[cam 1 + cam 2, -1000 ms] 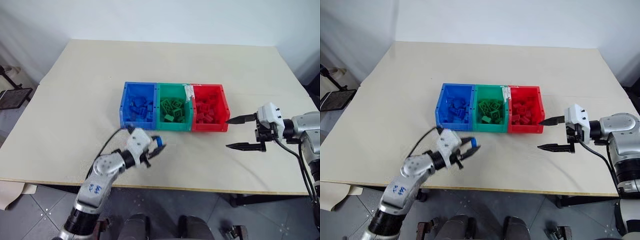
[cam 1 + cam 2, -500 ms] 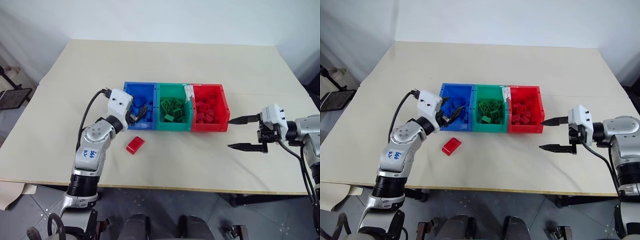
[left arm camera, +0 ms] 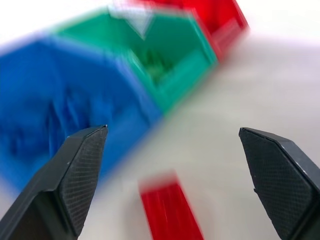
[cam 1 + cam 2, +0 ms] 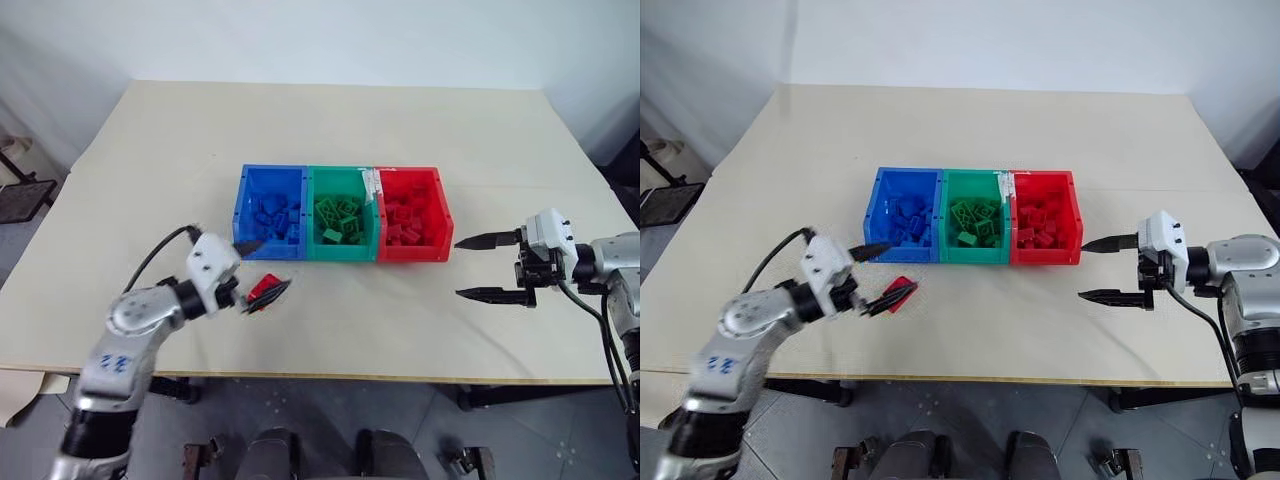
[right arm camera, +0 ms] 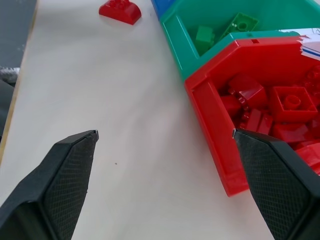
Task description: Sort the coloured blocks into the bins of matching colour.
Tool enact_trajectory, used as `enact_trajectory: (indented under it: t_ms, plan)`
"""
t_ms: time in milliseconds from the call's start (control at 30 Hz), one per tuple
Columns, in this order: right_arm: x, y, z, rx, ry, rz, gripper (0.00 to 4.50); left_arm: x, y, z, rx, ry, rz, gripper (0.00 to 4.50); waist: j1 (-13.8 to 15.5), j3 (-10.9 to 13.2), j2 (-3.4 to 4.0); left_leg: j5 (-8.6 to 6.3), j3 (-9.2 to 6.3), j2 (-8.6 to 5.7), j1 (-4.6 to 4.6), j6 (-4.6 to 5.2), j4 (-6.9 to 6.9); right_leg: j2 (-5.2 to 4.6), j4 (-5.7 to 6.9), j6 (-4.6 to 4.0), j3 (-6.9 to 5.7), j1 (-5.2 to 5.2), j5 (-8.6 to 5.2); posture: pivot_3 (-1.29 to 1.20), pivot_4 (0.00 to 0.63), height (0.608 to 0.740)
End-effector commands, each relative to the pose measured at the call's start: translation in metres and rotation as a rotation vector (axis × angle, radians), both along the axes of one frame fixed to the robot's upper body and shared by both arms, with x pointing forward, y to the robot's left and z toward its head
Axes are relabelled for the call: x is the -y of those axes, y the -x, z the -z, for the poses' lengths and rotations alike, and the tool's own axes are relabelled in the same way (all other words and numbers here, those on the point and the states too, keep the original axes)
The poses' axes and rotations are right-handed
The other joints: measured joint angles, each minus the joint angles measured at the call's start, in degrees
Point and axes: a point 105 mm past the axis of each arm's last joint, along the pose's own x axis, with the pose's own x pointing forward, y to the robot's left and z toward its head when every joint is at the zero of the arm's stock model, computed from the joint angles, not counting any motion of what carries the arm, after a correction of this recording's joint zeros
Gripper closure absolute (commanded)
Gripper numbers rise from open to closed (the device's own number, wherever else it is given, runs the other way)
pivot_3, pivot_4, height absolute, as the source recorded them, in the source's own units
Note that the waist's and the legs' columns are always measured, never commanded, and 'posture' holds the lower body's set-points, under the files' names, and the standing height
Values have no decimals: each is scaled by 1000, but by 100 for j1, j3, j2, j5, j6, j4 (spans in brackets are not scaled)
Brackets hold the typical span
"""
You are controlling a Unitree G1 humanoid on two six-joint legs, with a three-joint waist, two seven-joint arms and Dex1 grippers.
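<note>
Red block [image 4: 264, 288] lies loose on the surface [image 4: 330, 120] just before the blue bin [image 4: 270, 210], between the left claw's [image 4: 262, 270] spread fingers; right claw [image 4: 478, 267] released, beside the red bin [image 4: 412, 212].

Beige table [image 4: 150, 160], joined bins [image 4: 342, 254] mid-table, red block [image 4: 262, 288] in front

Three bins [image 4: 341, 250]: one blue, one green, one red; one red block [image 4: 263, 289] loose on one table [image 4: 330, 130]
</note>
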Motion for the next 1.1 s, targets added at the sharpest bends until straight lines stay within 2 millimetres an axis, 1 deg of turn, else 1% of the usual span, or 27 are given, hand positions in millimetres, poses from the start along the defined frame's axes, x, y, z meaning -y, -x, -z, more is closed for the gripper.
enact_trajectory:
  t_ms: [33,133,200,233,300,367,467,567,700,767,833,933,1000,1100]
  plan:
    - [9,9,-6,-7,25,-44,0,-21,18,-8,32,-15,31,12,17,1,2,0,0,-1,-1,0,0,-3,-2,0,0,1,0,0,150,740]
    - [13,10,-4,-17,41,-41,0,-51,35,1,-17,-50,1,12,21,1,2,-3,-5,-2,0,0,0,-10,-9,-1,1,3,-1,0,150,740]
    - [15,11,-3,-21,42,-37,0,-67,44,4,-37,-53,-22,12,-1,1,3,-5,-4,-1,0,-3,-2,-9,-10,-2,1,2,-1,0,150,740]
    - [15,12,-5,-23,10,-42,0,-75,47,6,-46,-57,-42,12,-6,2,4,-5,-3,-1,0,-3,-3,-10,-10,-2,0,0,-1,0,150,740]
    - [13,14,-7,-30,-36,-53,0,-88,51,10,-55,-57,-74,12,-19,2,4,-5,-4,2,0,-3,-3,-9,-10,-4,-1,1,-2,0,150,740]
    - [13,16,-9,-24,-50,-58,0,-94,52,12,-54,-44,-93,12,-28,2,4,-5,-3,2,1,-4,-4,-10,-8,-4,-1,0,-2,0,150,740]
    - [12,20,-19,-9,-133,-66,0,-97,51,15,-61,-20,-105,12,-27,2,4,-7,-5,2,1,-4,-5,-13,-4,-4,-1,-2,-2,0,150,740]
    - [12,27,-23,3,-168,-77,0,-97,50,17,-68,-9,-103,12,-34,2,4,-8,-6,2,1,-4,-6,-16,1,-4,0,-6,-2,0,150,740]
    - [0,38,-39,86,-254,-148,0,-99,41,18,-76,27,-112,12,-54,2,5,-8,-6,2,1,-4,-7,-17,3,-4,0,-6,-2,0,150,740]
    - [-4,42,-41,98,-270,-169,0,-100,35,18,-74,28,-105,12,-83,2,5,-9,-6,4,2,-4,-8,-16,5,-4,0,-7,-2,0,150,740]
    - [-4,44,-40,96,-276,-164,0,-98,30,18,-69,34,-89,12,-90,1,4,-9,-7,4,4,-6,-9,-16,9,-4,-1,-8,-2,0,150,740]
    - [-2,44,-39,95,-270,-149,0,-96,28,21,-82,17,-65,12,-101,1,4,-11,-5,4,4,-4,-10,-16,11,-4,-2,-9,-2,0,150,740]
    - [0,42,-39,98,-265,-137,0,-91,24,22,-71,-5,-45,12,-101,1,4,-11,-5,3,4,-4,-11,-16,11,-4,-2,-10,-2,0,150,740]
    - [1,39,-37,96,-247,-119,0,-71,12,20,-45,-17,-13,12,-79,1,4,-11,-4,3,4,-3,-7,-14,13,-4,-3,-8,-2,0,150,740]
